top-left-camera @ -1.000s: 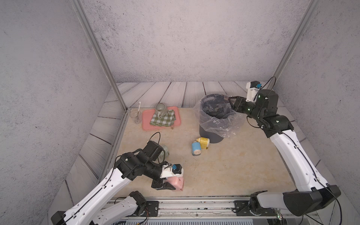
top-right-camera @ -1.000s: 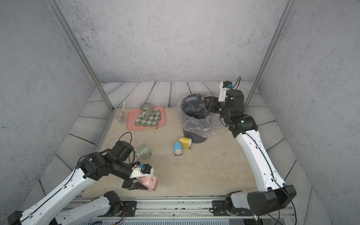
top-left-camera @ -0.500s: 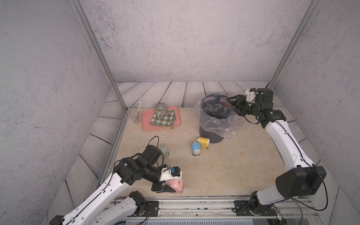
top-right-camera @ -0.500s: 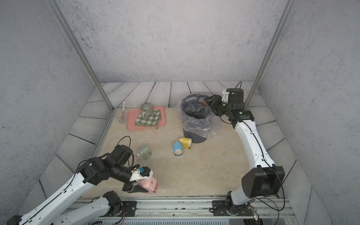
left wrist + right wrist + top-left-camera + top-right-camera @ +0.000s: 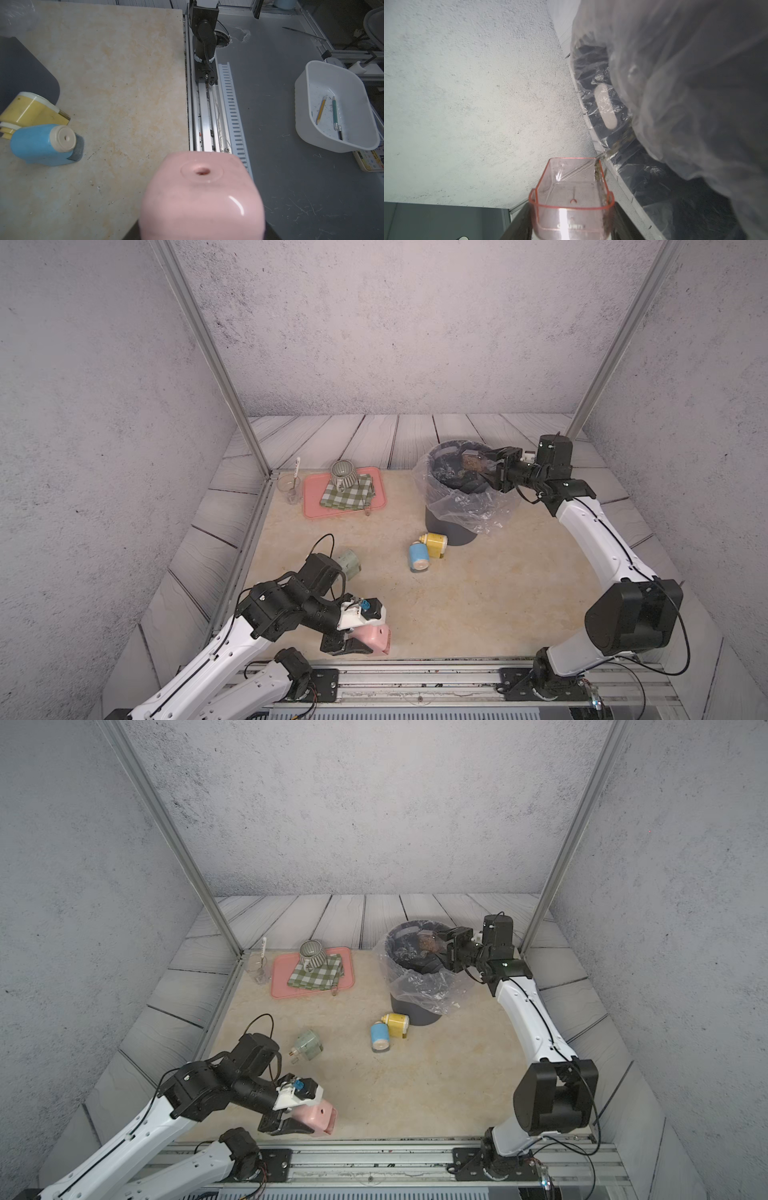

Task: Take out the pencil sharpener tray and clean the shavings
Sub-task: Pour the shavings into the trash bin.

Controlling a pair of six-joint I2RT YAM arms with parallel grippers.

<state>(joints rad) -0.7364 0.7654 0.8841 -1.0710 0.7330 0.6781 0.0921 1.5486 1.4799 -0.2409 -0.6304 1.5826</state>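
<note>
My right gripper point(image 5: 478, 471) is shut on the clear pink-rimmed sharpener tray point(image 5: 571, 193), holding it over the mouth of the dark bin point(image 5: 449, 526) lined with a plastic bag. The tray point(image 5: 471, 460) is rolled onto its side. Brown shavings point(image 5: 598, 172) cling along the wall that faces the bin. Near the table's front edge, my left gripper point(image 5: 357, 645) is shut on the pink pencil sharpener point(image 5: 374, 637). The sharpener point(image 5: 201, 197) fills the bottom middle of the left wrist view and hides the fingertips. Both top views show the two grips.
Blue point(image 5: 417, 556) and yellow point(image 5: 434, 544) sharpeners lie in front of the bin, and a green one point(image 5: 308, 1045) lies by my left arm. A pink platter point(image 5: 311, 497) with checked cloth and mug stands at the back left beside a glass point(image 5: 293, 487). A white tub point(image 5: 336, 104) sits off the table.
The right arm has dropped its elbow and rolled its wrist, turning the tray onto its side over the bin. The left arm with the pink sharpener has barely shifted.
</note>
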